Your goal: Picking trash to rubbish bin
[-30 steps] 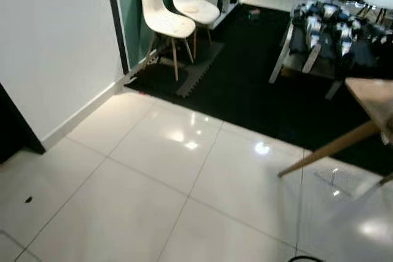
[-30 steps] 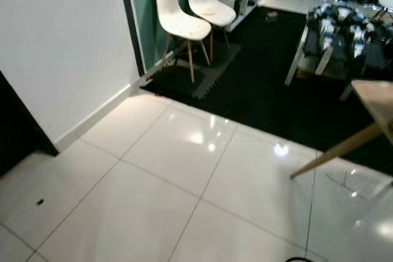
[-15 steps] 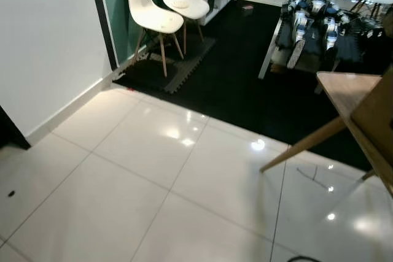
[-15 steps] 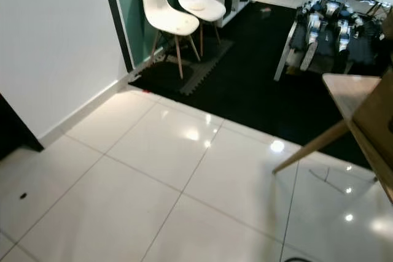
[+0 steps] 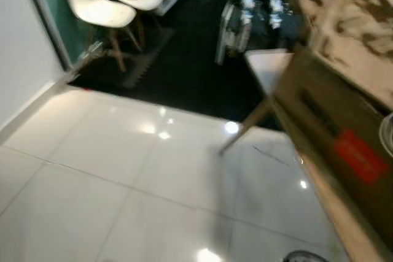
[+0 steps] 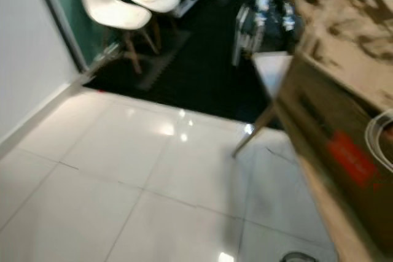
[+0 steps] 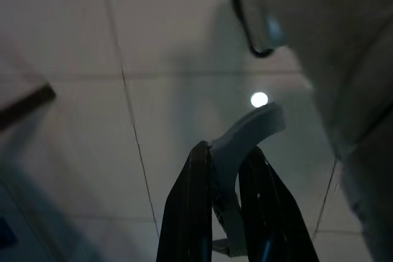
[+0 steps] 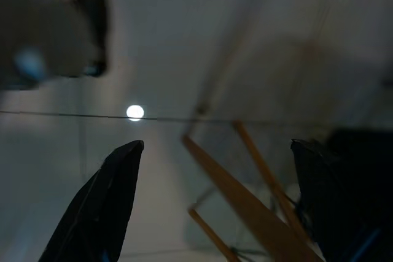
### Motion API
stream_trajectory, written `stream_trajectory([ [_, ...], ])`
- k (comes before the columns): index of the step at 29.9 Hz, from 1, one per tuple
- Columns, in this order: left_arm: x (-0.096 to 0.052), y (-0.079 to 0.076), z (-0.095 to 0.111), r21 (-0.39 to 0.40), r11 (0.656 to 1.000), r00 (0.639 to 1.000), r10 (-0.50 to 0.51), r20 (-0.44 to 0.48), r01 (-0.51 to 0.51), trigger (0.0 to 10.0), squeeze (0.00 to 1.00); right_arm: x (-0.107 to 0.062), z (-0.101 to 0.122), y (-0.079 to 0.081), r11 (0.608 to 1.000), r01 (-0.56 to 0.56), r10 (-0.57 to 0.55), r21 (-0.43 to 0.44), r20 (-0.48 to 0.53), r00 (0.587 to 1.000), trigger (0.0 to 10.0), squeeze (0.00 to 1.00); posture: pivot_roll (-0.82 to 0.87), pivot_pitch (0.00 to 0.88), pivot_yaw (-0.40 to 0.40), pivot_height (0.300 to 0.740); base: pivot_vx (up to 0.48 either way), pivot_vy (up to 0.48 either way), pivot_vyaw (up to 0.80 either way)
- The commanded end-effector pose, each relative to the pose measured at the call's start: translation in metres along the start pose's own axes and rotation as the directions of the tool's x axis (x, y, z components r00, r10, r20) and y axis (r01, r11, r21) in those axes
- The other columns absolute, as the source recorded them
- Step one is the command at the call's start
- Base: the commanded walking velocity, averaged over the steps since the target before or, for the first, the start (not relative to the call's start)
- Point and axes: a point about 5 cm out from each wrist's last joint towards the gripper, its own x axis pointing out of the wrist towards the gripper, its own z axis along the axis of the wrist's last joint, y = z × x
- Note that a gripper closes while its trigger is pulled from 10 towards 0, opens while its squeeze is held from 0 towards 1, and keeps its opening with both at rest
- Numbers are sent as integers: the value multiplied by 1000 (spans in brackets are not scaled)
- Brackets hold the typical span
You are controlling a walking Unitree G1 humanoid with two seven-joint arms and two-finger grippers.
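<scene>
At far left a pale wall [image 5: 15,72] meets the glossy white tile floor [image 5: 123,176] along a low skirting, and the floor lies broad and bare from there toward the middle, lit with ceiling-light glints. Behind it two white moulded chairs [image 5: 101,7] on wooden legs stand at the edge of a black carpet [image 5: 184,72] with a toothed foam mat border. Further right, a slanted wooden table leg [image 5: 245,130] comes down onto the tiles, and a large brown cardboard box [image 5: 344,108] with a red label crowds the right edge, cut off by the frame and blurred. Dark cluttered items beyond the carpet are too smeared to name. The left gripper [image 7: 230,176] has its black fingers pressed against a pale, curved, flat piece of trash [image 7: 245,139], held above the tiles. The right gripper [image 8: 215,182] hangs with fingers spread wide and holding nothing, over wooden legs.
</scene>
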Motion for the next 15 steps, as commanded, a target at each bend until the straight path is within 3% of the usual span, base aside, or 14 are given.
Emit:
stream_trajectory([
  [1, 1, -6, 16, -12, 1000, 998, -17, 66, 17, 10000, 0, 0, -4, 9, 1000, -23, 23, 0, -13, 1000, 10000, 0, 50, 91, -31, 740, 0, 0, -781],
  [15, 1, -5, 18, 11, 1000, 997, -13, 71, 13, 10000, 0, 0, -10, 11, 999, -49, 49, 1, -34, 998, 10000, 0, 39, 91, -26, 740, 0, 0, -783],
])
